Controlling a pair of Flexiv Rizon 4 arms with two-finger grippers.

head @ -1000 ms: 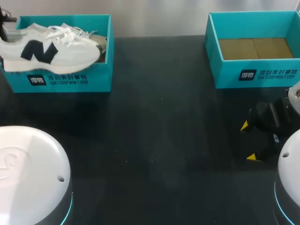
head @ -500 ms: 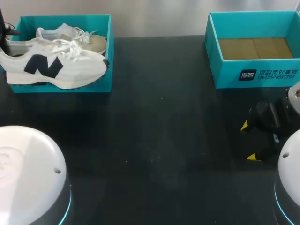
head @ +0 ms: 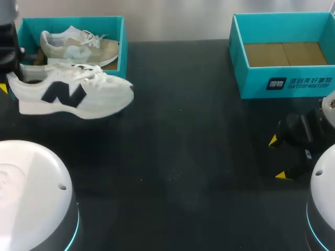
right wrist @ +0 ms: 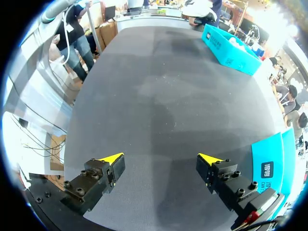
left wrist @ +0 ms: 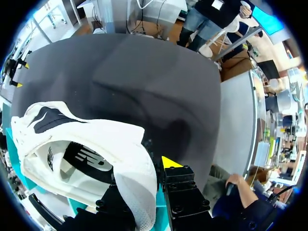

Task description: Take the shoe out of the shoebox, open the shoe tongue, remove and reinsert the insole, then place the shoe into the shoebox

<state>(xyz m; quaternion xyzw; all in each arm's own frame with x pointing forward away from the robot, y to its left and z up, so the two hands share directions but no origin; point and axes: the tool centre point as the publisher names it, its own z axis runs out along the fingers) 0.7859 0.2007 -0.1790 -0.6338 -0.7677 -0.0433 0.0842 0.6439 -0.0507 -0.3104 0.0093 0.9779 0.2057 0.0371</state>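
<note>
A white shoe [head: 73, 97] with a dark logo hangs just in front of the left teal shoebox [head: 121, 49], toe pointing right. My left gripper [head: 7, 78] is shut on its heel at the far left. In the left wrist view the heel collar of the shoe [left wrist: 86, 154] sits pinched between the fingers of the gripper [left wrist: 144, 197], and only one yellow tip shows. A second, beige shoe [head: 78, 44] lies inside that box. My right gripper [head: 277, 157] [right wrist: 161, 161] is open and holds nothing, low over the table at the right.
A second teal box [head: 282, 83] with a brown cardboard floor stands at the back right, close behind the right gripper, and shows beside it as a teal wall [right wrist: 274, 168]. Black table [head: 183, 146] spreads between the two boxes.
The left gripper has carried the white shoe out of the left box, forward and slightly right, uncovering the beige shoe inside. The right arm has not moved.
</note>
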